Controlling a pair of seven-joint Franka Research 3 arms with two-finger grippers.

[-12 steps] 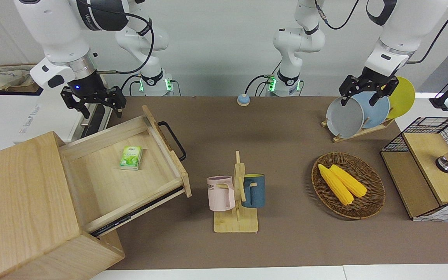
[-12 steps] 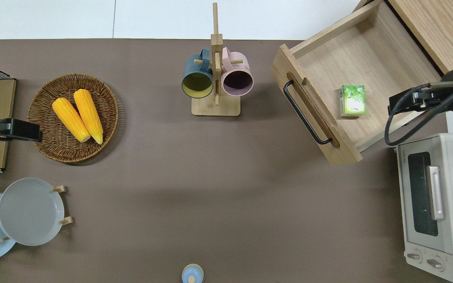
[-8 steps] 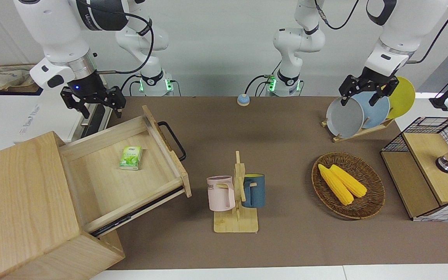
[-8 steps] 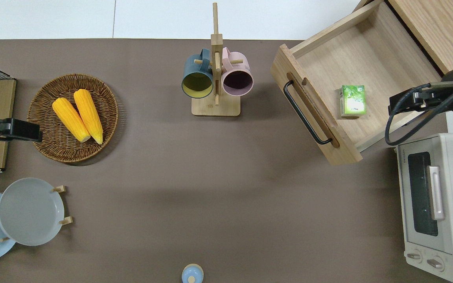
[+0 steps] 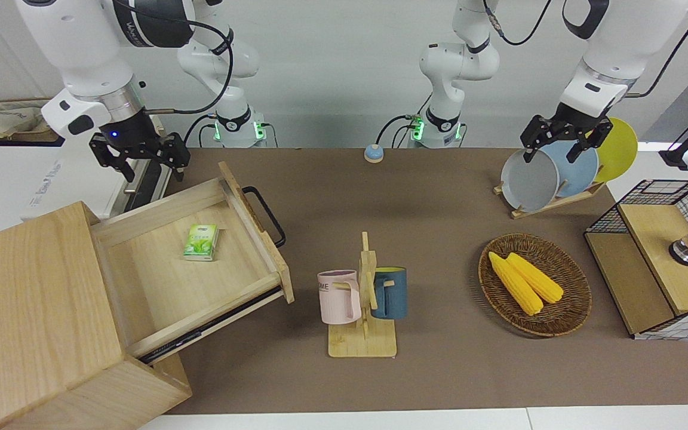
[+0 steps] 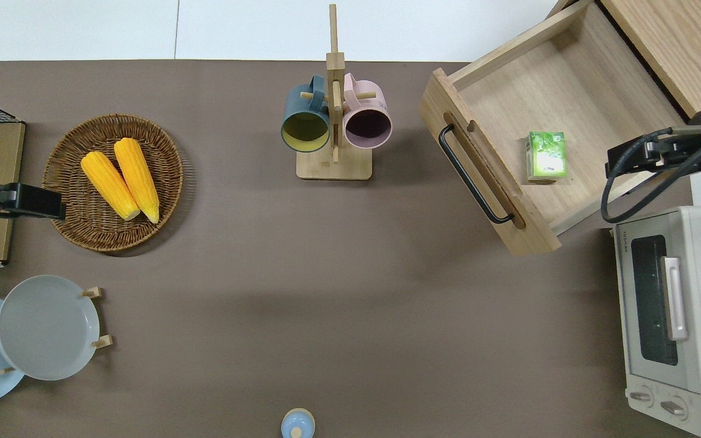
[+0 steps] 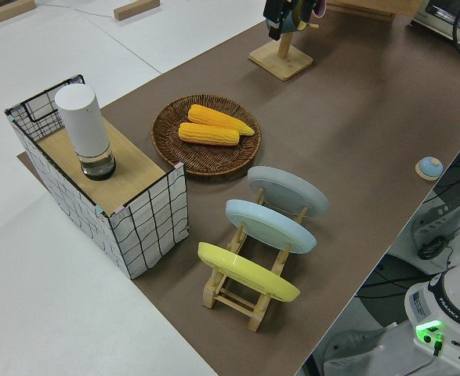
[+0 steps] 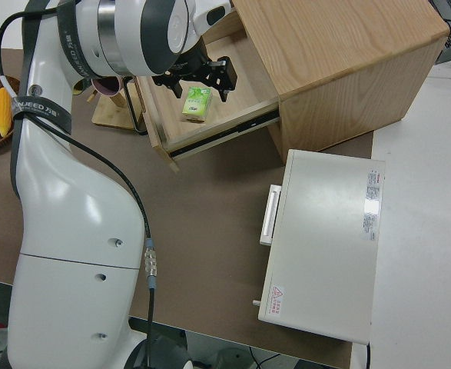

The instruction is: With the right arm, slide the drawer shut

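Note:
The drawer (image 5: 159, 280) (image 6: 569, 91) stands pulled far out of the light-wood cabinet (image 5: 27, 310) (image 6: 673, 42), and its black bar handle (image 5: 266, 215) (image 6: 472, 176) faces the middle of the table. A small green packet (image 5: 201, 242) (image 6: 546, 155) lies inside. My right gripper (image 5: 154, 177) (image 8: 198, 78) hangs open and empty in the air, over the drawer's side wall at the oven's end, touching nothing. In the overhead view only its wrist (image 6: 630, 155) shows. The left arm is parked with its gripper (image 5: 553, 156) open.
A white oven (image 6: 673, 316) (image 8: 325, 238) sits beside the drawer, nearer to the robots. A mug rack (image 5: 363, 298) with two mugs stands mid-table. A basket of corn (image 5: 535, 283), a plate rack (image 5: 550, 173) and a wire-mesh box (image 5: 654, 263) fill the left arm's end; a blue bell sits midway along the robots' edge.
The right gripper has drifted slightly toward the oven's end, still open. The drawer and the left arm have not moved.

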